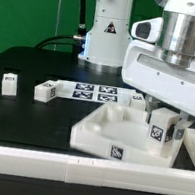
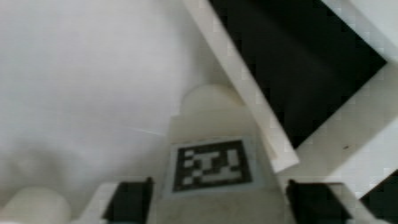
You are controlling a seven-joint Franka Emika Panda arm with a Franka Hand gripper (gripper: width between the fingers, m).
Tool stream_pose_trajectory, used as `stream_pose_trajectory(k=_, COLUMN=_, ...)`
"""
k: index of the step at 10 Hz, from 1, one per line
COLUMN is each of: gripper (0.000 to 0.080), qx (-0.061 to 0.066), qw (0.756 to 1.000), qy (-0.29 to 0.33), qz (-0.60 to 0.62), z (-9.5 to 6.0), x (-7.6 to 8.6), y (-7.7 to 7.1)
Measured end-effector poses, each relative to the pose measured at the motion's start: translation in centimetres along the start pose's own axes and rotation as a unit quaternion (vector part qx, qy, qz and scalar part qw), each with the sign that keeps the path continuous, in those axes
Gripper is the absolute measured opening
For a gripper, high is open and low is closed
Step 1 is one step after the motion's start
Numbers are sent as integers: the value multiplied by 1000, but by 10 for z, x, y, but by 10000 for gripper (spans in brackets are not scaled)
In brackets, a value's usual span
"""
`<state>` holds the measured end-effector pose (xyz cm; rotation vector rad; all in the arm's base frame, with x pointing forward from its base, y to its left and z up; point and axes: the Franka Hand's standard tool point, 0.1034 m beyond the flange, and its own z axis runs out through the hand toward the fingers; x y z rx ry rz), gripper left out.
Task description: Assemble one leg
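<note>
My gripper point(image 1: 163, 123) is opening around a leg point(image 1: 161, 132), a small white blocky peg with a black-and-white tag, upright over the near right corner of the large white square panel point(image 1: 108, 135). In the wrist view the leg point(image 2: 214, 150) sits between the two dark fingers point(image 2: 128, 200), its rounded far end against the white panel point(image 2: 89, 90). I cannot tell whether that end sits in a corner recess. Two more legs lie loose on the table at the exterior view's left, one point(image 1: 9, 80) further left than the other point(image 1: 44, 92).
The marker board point(image 1: 92, 91) lies flat behind the panel. A low white rail point(image 1: 35, 162) runs along the front edge and up the left side. The robot base point(image 1: 103, 31) stands at the back. Black table point(image 2: 302, 60) shows beside the panel.
</note>
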<state>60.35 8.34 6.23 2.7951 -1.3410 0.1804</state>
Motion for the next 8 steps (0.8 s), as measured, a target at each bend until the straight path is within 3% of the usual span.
stream_pose_trajectory(k=1, gripper=541, qx=0, qw=1000, qy=0, qz=0, z=0, x=0, y=0)
stream_pose_trajectory(k=2, gripper=541, qx=0, qw=1000, qy=0, qz=0, z=0, x=0, y=0)
stream_pose_trajectory(k=3, gripper=627, qx=0, qw=1000, qy=0, qz=0, z=0, x=0, y=0)
stream_pose_trajectory(k=8, gripper=649, qx=0, qw=1000, qy=0, qz=0, z=0, x=0, y=0)
